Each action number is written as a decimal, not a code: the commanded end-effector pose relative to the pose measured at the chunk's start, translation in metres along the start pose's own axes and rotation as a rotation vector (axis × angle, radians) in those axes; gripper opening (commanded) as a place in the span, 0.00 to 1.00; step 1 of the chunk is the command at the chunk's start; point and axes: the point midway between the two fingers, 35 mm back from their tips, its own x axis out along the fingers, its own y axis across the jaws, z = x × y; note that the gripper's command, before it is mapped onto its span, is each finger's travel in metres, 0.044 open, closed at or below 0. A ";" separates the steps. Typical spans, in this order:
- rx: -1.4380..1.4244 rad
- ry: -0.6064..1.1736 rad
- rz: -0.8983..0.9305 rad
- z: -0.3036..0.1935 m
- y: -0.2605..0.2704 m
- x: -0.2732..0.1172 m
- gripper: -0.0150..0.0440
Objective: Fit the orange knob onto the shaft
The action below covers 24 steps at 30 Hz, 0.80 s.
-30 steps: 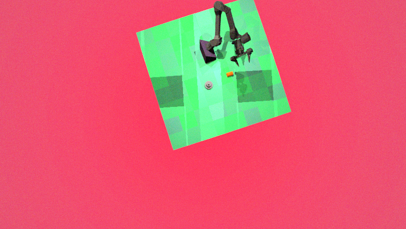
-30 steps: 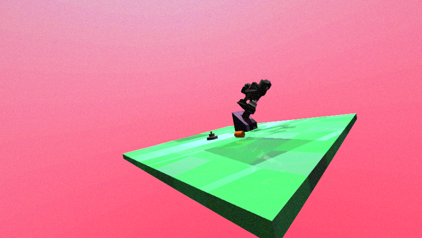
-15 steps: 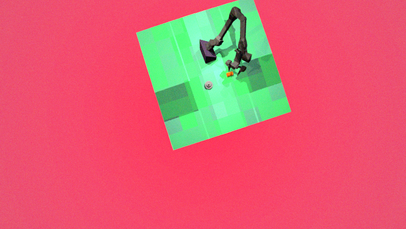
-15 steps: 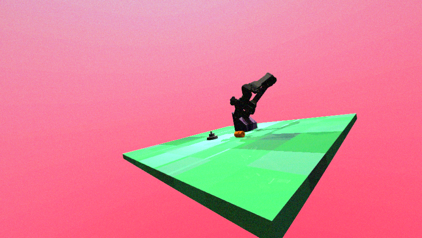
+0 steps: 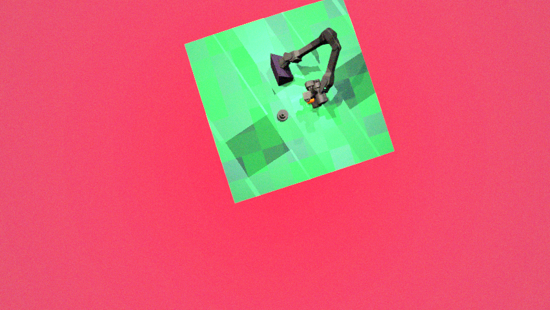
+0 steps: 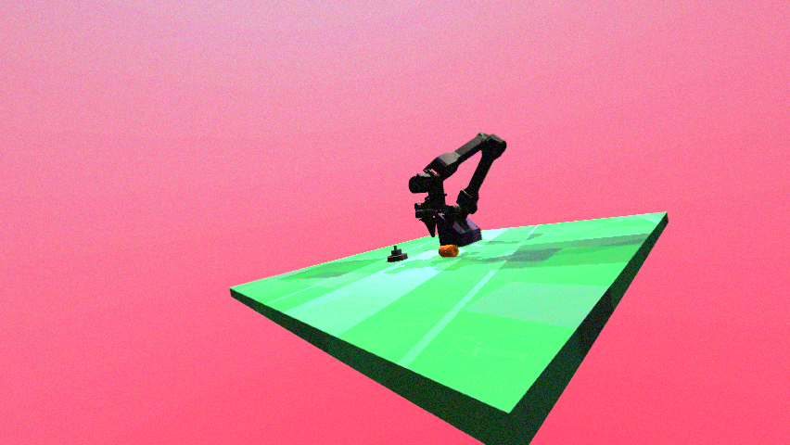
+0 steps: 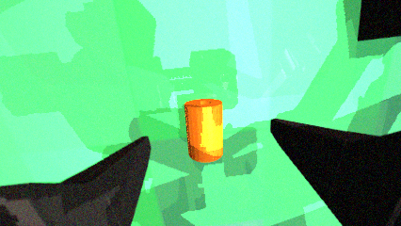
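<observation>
Green patchwork covers the tabletop point(image 5: 342, 154) point(image 6: 469, 342) under your arm. Your orange knob point(image 5: 310, 101) point(image 6: 448, 250) point(image 7: 205, 132) lies on its side there, its long axis level, apart from the round pedestal point(image 5: 282, 115) point(image 6: 397, 257). In the wrist view its holed end points toward the top edge. Your gripper point(image 6: 432, 235) point(image 7: 211, 133) stands wide open above it, holding nothing.

Shaft's flat side indistinct (too small) point(image 5: 282, 115), shaft detail blurred

Orange knob point(image 6: 448, 250) lying on green tabletop point(image 6: 441, 309).
</observation>
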 end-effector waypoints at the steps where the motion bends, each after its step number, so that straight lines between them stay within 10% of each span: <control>1: 0.058 0.055 -0.022 -0.003 0.003 -0.002 1.00; 24: 0.057 0.055 -0.022 -0.004 0.002 0.035 1.00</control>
